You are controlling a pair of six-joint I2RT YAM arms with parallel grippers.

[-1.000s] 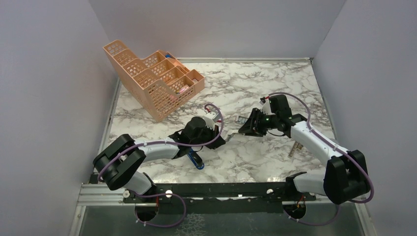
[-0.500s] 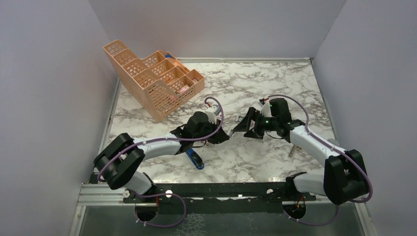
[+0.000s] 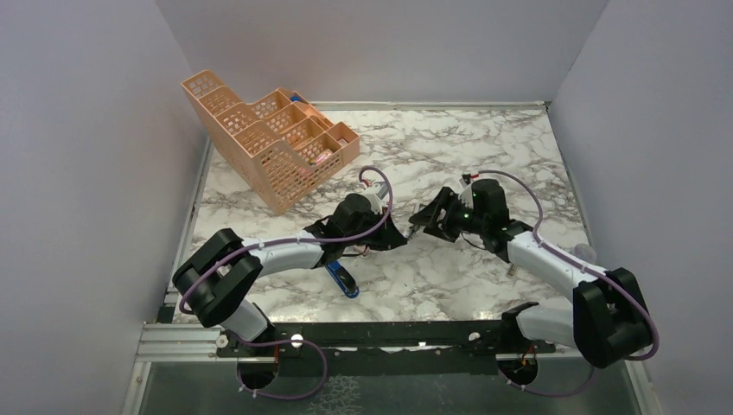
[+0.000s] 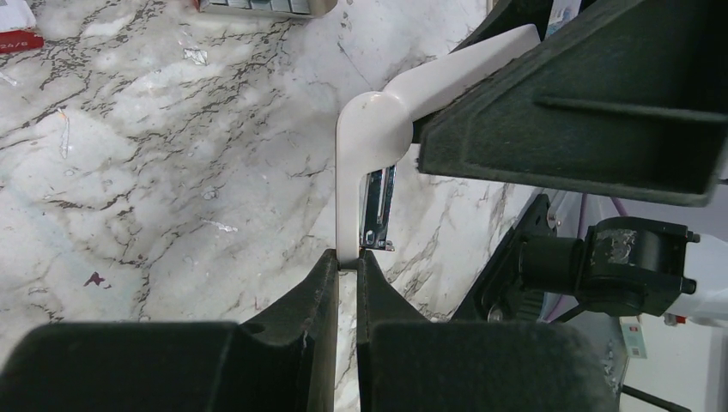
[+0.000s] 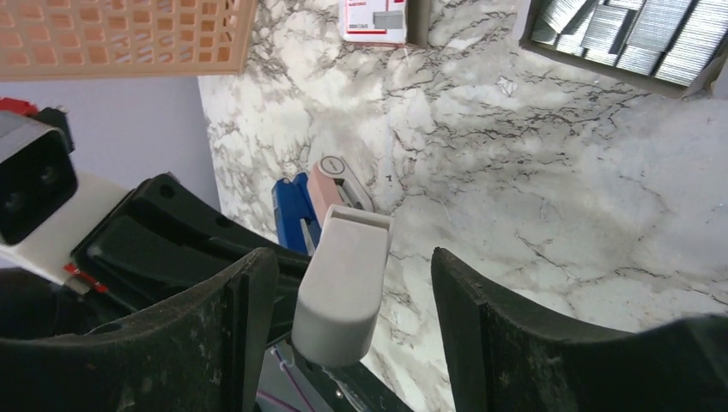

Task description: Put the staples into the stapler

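Find left gripper [image 4: 348,256] pinched almost shut on the thin lower end of a white bent piece [image 4: 365,137], presenting it upright toward the right arm. Find right gripper [image 5: 348,256] spread wide around the other limb of the same piece, pads apparently clear of it on both sides. Judge this a hand-over pose, open to a take or a release. Identify the piece as the stapler, opened up. Locate a blue-and-black object lying loose on the marble table [image 3: 484,147], left of and nearer than both grippers, just at the near side of the left forearm and untouched. From the right wrist, see a pink block [image 5: 336,178] just beside it. Locate the staples [image 5: 605,30] as ribbed silvery sticks packed side by side in a shallow open tray [image 5: 614,67], with a red-and-white box [image 5: 375,19] near it. Cannot tell the box's contents. Note peach mesh organiser [image 3: 277,173] at far left, with something pink in a low compartment and something blue in a farther one, both too small to name. Judge loading not yet begun, with no staples in either gripper.
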